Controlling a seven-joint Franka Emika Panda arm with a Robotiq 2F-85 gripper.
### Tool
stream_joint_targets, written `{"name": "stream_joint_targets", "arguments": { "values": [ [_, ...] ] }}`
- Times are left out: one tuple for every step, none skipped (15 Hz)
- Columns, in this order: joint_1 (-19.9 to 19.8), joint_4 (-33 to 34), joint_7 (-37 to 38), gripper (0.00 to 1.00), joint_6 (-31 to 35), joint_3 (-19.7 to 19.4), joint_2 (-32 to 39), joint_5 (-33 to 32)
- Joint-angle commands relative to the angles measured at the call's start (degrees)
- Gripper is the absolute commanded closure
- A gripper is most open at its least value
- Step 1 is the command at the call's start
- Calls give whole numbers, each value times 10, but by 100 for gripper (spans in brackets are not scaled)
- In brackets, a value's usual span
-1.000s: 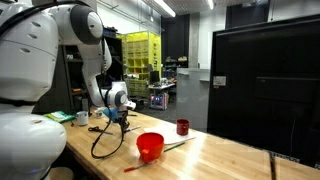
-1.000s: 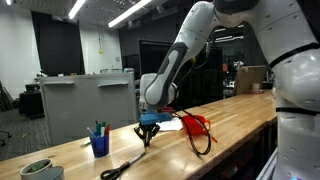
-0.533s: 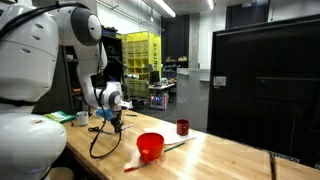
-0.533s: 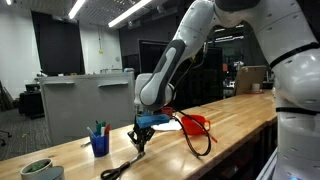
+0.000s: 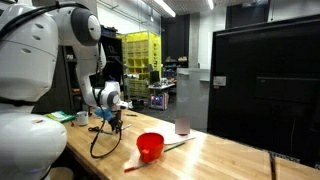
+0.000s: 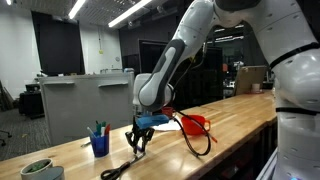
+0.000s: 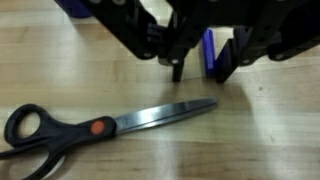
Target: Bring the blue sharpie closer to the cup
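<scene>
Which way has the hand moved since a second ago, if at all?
Yes. The hand has shifted toward the blue cup and stayed at the same height.

A pair of scissors (image 7: 100,125) with black handles and a red pivot lies flat on the wooden table (image 7: 60,60), blades shut. A red bowl (image 5: 150,147) stands near the table's front edge, and a long thin stick (image 5: 180,144) lies just beside it. A pale round container (image 6: 38,168) sits at the table's corner, and a large black panel (image 5: 265,85) stands behind the far edge
</scene>
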Motion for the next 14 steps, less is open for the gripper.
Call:
{"name": "stream_joint_targets", "arguments": {
  "values": [
    [6,-3,-27,27,3,4,5,15],
    [6,-3,-29,21,4,4,5,14],
    [9,-3,-28,13,3,1,4,9],
    [9,-4,-29,7,3,0,3,8],
    [11,-4,-28,2,1,-2,2,5],
    [13,-5,-28,0,0,-3,0,2],
    [14,-6,-29,0,-2,-4,-2,-1],
    [19,-7,-26,0,-5,-9,-7,-8],
    [23,-8,-23,0,-7,-13,-12,-17],
    [27,-8,-19,0,-8,-17,-15,-25],
    [27,-9,-22,0,-10,-17,-18,-27],
    [28,-8,-24,0,-9,-18,-19,-29],
    [28,-7,-25,0,-9,-17,-19,-30],
    [27,-6,-27,0,-8,-16,-17,-31]
  ]
}}
